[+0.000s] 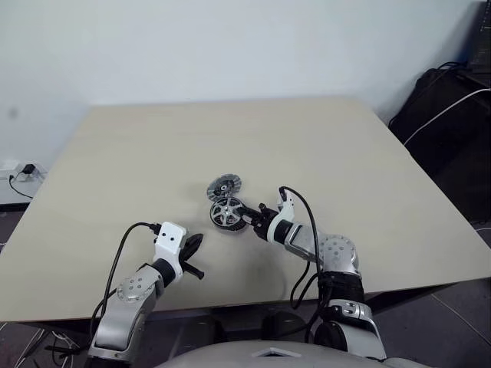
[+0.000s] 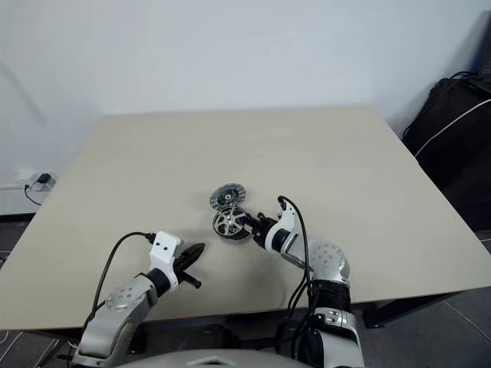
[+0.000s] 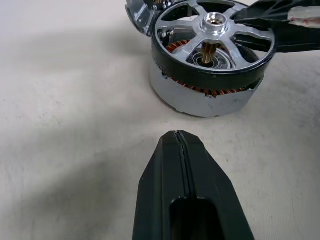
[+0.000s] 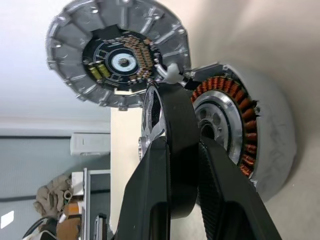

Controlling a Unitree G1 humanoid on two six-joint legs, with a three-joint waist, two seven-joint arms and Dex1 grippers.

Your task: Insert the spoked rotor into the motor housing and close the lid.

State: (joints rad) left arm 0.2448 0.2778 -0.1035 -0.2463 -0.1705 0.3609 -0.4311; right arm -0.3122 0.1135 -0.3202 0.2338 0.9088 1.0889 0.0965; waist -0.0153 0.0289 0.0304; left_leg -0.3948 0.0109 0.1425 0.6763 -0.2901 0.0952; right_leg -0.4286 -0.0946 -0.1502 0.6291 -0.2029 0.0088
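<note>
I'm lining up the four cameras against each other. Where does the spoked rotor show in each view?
Left eye view: spoked rotor at table centre, just below the lid.
Right eye view: same spot.
Left wrist view: atop the motor housing, upper right.
Right wrist view: edge-on, its rim between the right gripper fingers.
Shared landmark: the lid beside the rotor.

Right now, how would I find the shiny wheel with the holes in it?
Look near the middle of the big beige table, where the right hand reaches in. It pinches the spoked rotor by its black rim, right over the motor housing. Unlike the lid just behind it, which is ribbed, the rotor has open spokes that you can see through.
</note>
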